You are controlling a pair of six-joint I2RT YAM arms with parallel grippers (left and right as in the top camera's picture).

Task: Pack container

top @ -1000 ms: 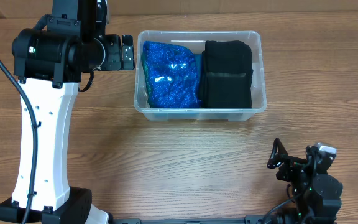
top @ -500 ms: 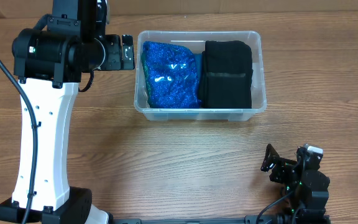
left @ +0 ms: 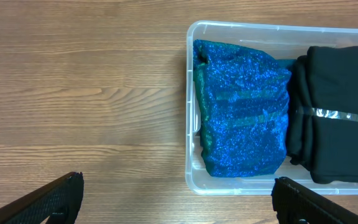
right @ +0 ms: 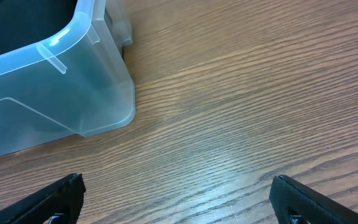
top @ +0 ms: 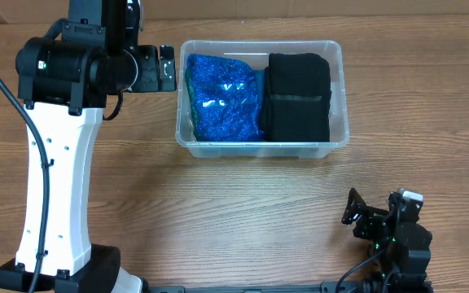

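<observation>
Wooden table (top: 218, 203). Container (top: 259, 150) sits far centre, holding a blue bundle (top: 222, 94) and a black bundle (top: 298, 98) side by side. No loose items seen; packing judged complete. Left gripper (left: 178, 190) and right gripper (right: 176, 190) both gape wide, empty.

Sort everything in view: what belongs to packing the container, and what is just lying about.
Job:
- container
- blue cloth, inside it
- black cloth, inside it, beside the blue
- left pincer, open, beside the container
- right pincer, open, apart from the container

Lying about:
- nothing loose shows, only the table
</observation>
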